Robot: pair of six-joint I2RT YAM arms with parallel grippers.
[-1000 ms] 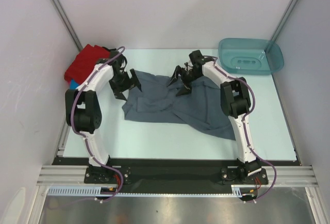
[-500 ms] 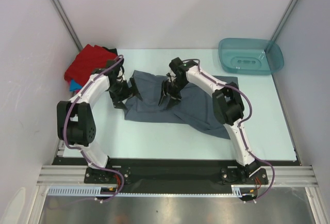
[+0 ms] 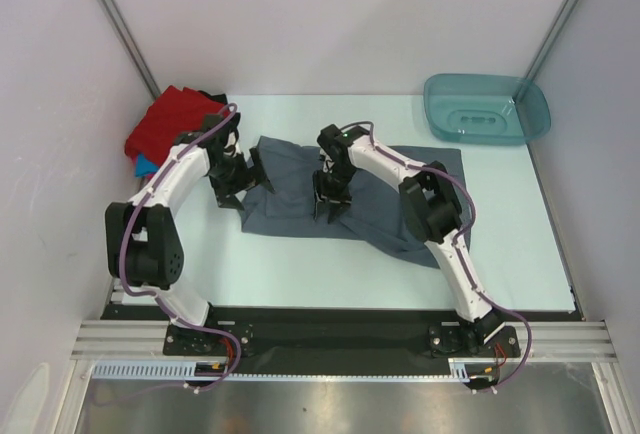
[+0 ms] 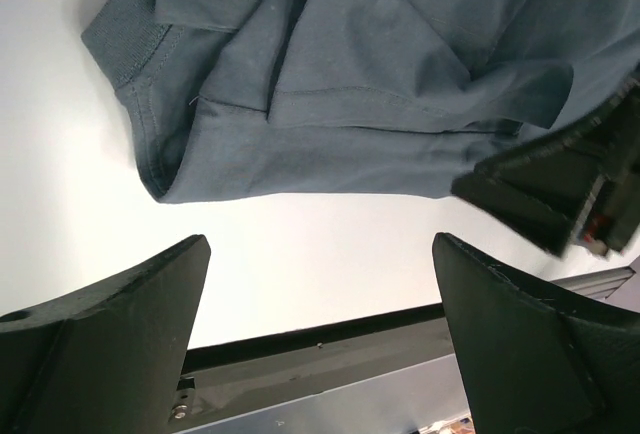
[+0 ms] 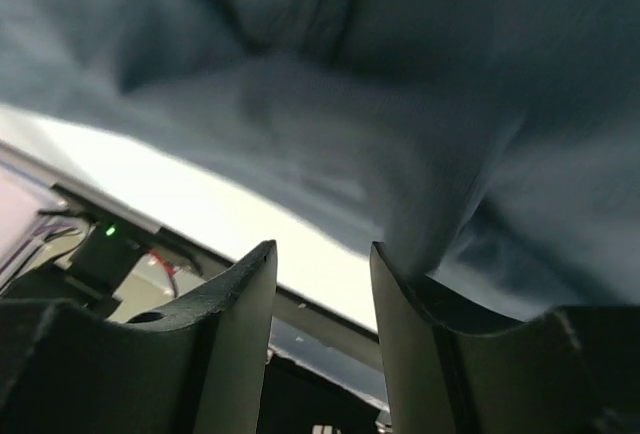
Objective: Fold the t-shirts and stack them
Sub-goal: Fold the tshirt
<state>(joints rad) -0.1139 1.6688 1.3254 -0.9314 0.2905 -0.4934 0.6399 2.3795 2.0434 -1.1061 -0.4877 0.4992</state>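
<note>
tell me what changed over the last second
The right end effector swept from the far edge of the grey-blue t-shirt toward the near-left, and is now over its middle. The left arm's elbow swung outward; the left end effector edged slightly nearer. The red shirt pile and teal tub stayed put.

- One slate grey-blue t-shirt (image 3: pixel 285 216), spread out loosely and rumpled.
- One red t-shirt (image 3: pixel 165 126), bunched in the far-left corner.
- One bright blue cloth (image 3: pixel 146 164), only a sliver showing under the red; too little seen to tell its kind.
- One teal tub (image 3: pixel 440 106).
- Two arms: left arm (image 3: pixel 175 169) and right arm (image 3: pixel 395 162).
- Two grippers, each with two fingers: left gripper (image 3: pixel 250 189) and right gripper (image 3: pixel 332 211).
- One table (image 3: pixel 300 266).
</note>
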